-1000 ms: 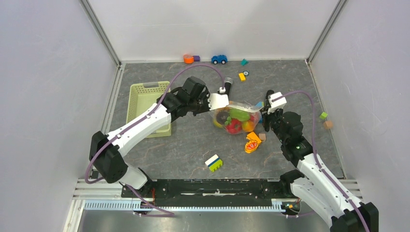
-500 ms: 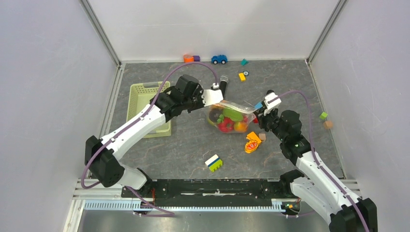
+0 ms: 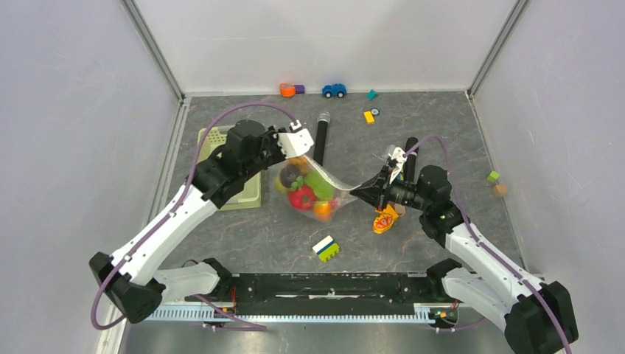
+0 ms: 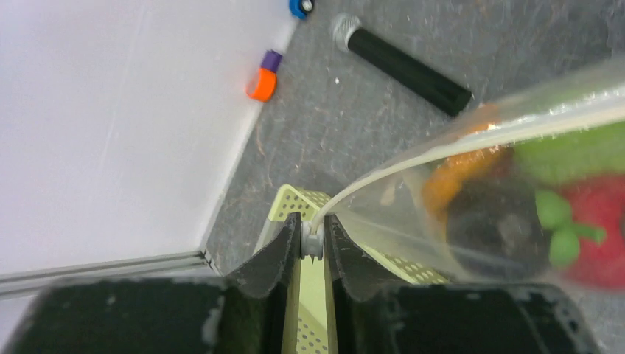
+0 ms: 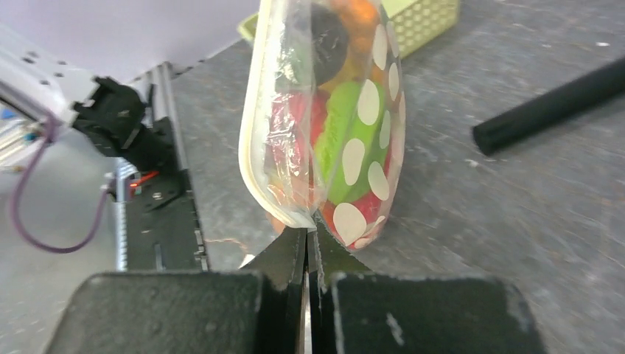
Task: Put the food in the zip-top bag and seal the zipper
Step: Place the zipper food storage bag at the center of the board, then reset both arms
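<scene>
Bag (image 3: 318, 184): soft, slick film, sags w/ food (image 3: 301, 198); prob. best held by stiffer zipper (image 4: 516, 129). Left pincer (image 4: 313, 228) narrow, nipping it at 11 o'clock; right pincer (image 5: 306, 240) clamped on 3 o'clock corner.

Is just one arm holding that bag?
No, the left end effector and right end effector each pinch an end of the zip-top bag.

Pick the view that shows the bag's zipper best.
Left wrist: the zipper runs close up as a pale strip from the left gripper. The top view shows it only as a thin edge; the right wrist mostly shows the zip-top bag and its dotted side.
</scene>
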You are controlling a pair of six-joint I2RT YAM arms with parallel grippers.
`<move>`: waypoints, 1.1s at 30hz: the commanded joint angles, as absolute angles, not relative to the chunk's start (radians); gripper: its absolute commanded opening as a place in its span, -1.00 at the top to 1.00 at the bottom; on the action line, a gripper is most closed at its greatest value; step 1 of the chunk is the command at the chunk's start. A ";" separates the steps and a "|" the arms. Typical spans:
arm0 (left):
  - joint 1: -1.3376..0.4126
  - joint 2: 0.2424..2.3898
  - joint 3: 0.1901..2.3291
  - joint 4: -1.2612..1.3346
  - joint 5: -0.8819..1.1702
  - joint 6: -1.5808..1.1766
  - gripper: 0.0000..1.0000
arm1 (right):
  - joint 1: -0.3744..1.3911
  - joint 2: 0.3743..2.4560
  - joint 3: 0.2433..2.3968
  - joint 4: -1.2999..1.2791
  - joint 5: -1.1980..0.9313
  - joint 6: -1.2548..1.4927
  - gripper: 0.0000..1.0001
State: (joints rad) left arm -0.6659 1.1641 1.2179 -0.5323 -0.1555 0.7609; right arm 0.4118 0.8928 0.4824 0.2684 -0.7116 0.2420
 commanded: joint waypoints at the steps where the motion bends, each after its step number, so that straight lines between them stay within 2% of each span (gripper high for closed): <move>1: -0.646 1.142 1.213 -0.412 -0.122 0.725 0.56 | 0.446 0.920 0.525 0.357 -0.802 0.392 1.00; 9: -0.608 1.429 1.289 -0.405 -0.087 0.706 0.59 | 0.434 1.123 0.586 0.162 -0.448 0.289 1.00; 10: -0.603 1.463 1.305 -0.407 -0.086 0.699 0.43 | 0.426 1.154 0.600 0.151 -0.411 0.281 0.98; 13: -0.593 1.563 1.372 -0.404 -0.072 0.649 -0.80 | 0.393 1.221 0.656 0.141 -0.327 0.251 0.87; 14: -0.593 1.589 1.397 -0.400 -0.079 0.634 -0.99 | 0.387 1.243 0.684 0.120 -0.274 0.242 0.86; 16: -0.592 1.635 1.455 -0.391 -0.117 0.572 -0.99 | 0.385 1.276 0.731 0.081 -0.174 0.208 0.74; 17: -0.592 1.655 1.492 -0.389 -0.142 0.542 -0.99 | 0.384 1.291 0.748 0.067 -0.120 0.198 0.57; 19: -0.592 1.682 1.565 -0.386 -0.212 0.465 -0.99 | 0.381 1.309 0.773 0.048 -0.022 0.192 0.14; 22: -0.591 1.692 1.658 -0.389 -0.290 0.351 -0.99 | 0.374 1.310 0.812 -0.021 0.145 0.218 -0.37; 24: -0.591 1.677 1.704 -0.393 -0.344 0.257 -0.99 | 0.370 1.284 0.834 -0.085 0.237 0.238 -0.93; 29: -0.584 1.536 1.721 -0.443 -0.506 -0.089 -0.99 | 0.368 1.080 0.756 -0.136 0.423 0.292 -0.96; 33: -0.584 1.299 1.509 -0.480 -0.524 -0.349 -0.99 | 0.368 0.846 0.617 -0.134 0.543 0.309 -0.96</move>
State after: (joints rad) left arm -0.5900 1.5455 1.6508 -0.4477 -0.4305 0.0254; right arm 0.3710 1.0355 0.7166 -0.1181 0.3428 0.2707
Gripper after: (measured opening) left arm 0.993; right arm 0.979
